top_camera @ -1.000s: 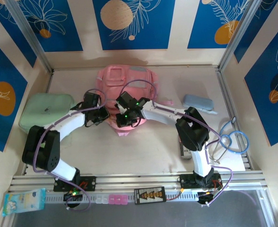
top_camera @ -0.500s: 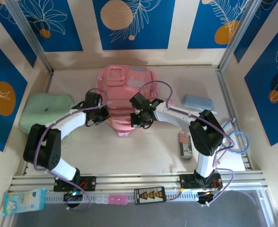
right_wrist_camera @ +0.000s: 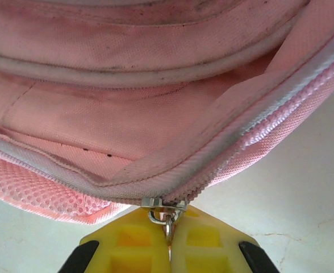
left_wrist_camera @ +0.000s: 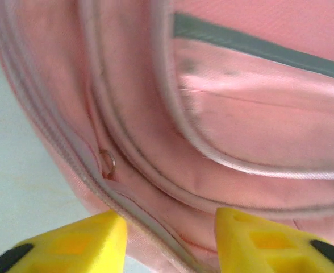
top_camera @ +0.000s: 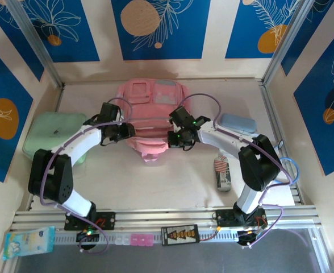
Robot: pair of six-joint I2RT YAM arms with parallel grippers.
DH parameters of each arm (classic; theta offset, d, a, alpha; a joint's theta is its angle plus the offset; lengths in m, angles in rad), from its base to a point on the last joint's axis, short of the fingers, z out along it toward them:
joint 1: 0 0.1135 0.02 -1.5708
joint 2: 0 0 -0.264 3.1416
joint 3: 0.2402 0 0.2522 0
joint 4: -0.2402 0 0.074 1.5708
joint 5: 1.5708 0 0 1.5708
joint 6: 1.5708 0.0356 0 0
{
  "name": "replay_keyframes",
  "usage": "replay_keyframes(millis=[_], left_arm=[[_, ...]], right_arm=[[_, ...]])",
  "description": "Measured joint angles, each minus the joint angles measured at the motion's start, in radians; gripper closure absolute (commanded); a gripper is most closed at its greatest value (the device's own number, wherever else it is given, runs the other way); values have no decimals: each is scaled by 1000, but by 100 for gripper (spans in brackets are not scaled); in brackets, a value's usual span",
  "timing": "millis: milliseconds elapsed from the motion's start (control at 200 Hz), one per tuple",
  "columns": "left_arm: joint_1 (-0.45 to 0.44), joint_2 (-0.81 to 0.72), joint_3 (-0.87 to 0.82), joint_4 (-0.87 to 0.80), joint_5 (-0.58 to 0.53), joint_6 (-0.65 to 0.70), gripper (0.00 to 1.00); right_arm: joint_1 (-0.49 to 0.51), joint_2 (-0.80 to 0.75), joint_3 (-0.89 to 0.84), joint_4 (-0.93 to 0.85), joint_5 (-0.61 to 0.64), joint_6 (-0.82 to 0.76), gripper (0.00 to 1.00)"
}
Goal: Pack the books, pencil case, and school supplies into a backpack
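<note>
free: table (top_camera: 155, 187) in front of backpack (top_camera: 147, 94) | obstacles: mint case (top_camera: 50, 133) left, pencil case (top_camera: 238, 121) right

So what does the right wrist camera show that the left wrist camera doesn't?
Right wrist: the right gripper shut on a silver metal zipper pull, plus zip teeth and a pink mesh panel. Left wrist: the left gripper open, a small metal ring beside the seam, and a grey strip. Both: the pink fabric backpack on the pale table.
</note>
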State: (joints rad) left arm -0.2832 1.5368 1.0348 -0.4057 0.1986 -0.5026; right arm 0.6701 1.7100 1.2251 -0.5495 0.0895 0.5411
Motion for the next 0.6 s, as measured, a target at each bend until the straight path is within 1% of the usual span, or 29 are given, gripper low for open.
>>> replay_keyframes(millis=[85, 150, 255, 330, 400, 440, 600], left_arm=[[-6, -38, 29, -24, 32, 91, 39], [-22, -61, 56, -32, 53, 172, 36], [-73, -76, 101, -41, 85, 313, 36], [-119, -67, 130, -61, 126, 409, 39], [-143, -40, 157, -84, 173, 492, 40], [-149, -18, 171, -98, 201, 536, 42], [-150, 72, 181, -143, 313, 716, 42]], right_arm=[[-5, -16, -17, 18, -28, -37, 100], [-6, -29, -33, 35, -50, -61, 100], [-6, -46, -61, 66, -84, -98, 100], [-7, -53, -80, 89, -106, -127, 100], [-11, -57, -94, 112, -139, -156, 100], [-14, -58, -98, 121, -158, -171, 100], [-27, -59, -106, 149, -214, -207, 100]])
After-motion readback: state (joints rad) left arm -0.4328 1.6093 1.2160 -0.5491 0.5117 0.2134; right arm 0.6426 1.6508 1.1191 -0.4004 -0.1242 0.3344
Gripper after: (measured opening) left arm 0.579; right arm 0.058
